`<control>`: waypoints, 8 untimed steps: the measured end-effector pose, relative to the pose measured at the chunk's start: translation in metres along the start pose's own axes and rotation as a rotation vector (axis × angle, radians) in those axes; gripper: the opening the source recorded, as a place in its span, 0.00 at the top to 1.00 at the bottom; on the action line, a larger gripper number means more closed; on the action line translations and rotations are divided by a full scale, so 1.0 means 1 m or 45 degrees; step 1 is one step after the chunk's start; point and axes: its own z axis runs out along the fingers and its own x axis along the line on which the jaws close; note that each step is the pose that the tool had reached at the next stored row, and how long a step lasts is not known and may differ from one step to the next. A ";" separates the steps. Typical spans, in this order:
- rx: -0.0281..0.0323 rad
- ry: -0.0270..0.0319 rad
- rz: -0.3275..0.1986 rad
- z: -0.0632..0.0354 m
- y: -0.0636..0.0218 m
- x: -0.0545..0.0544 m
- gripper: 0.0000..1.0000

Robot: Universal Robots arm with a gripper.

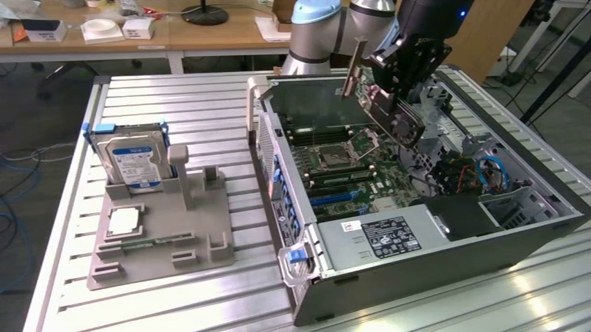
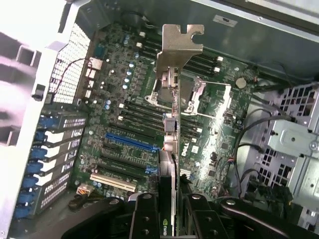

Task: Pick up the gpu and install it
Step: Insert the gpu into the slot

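The gpu [image 1: 405,126] hangs tilted in the air above the open computer case [image 1: 434,277], its silver bracket pointing up and toward the exterior view's left. My gripper [image 1: 395,97] is shut on the card's upper part. In the wrist view the gpu [image 2: 177,45] shows edge-on, bracket end nearest the camera, and the gripper [image 2: 172,221] clamps it between two black fingers [image 2: 144,219]. Beneath the card lies the motherboard [image 2: 114,89] with a blue slot [image 2: 132,142] and a cream slot [image 2: 112,181]. The card hangs well clear of the board.
A grey fixture [image 1: 162,228] on the slatted table at the exterior view's left holds a blue-labelled hard drive [image 1: 135,158], a processor chip [image 1: 123,221] and a RAM stick [image 1: 148,243]. Inside the case are a power supply [image 1: 388,235], cables [image 1: 489,173] and a drive cage [image 2: 294,144].
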 end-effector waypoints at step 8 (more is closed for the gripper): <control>-0.0016 0.0042 -0.121 0.0001 0.0000 0.000 0.74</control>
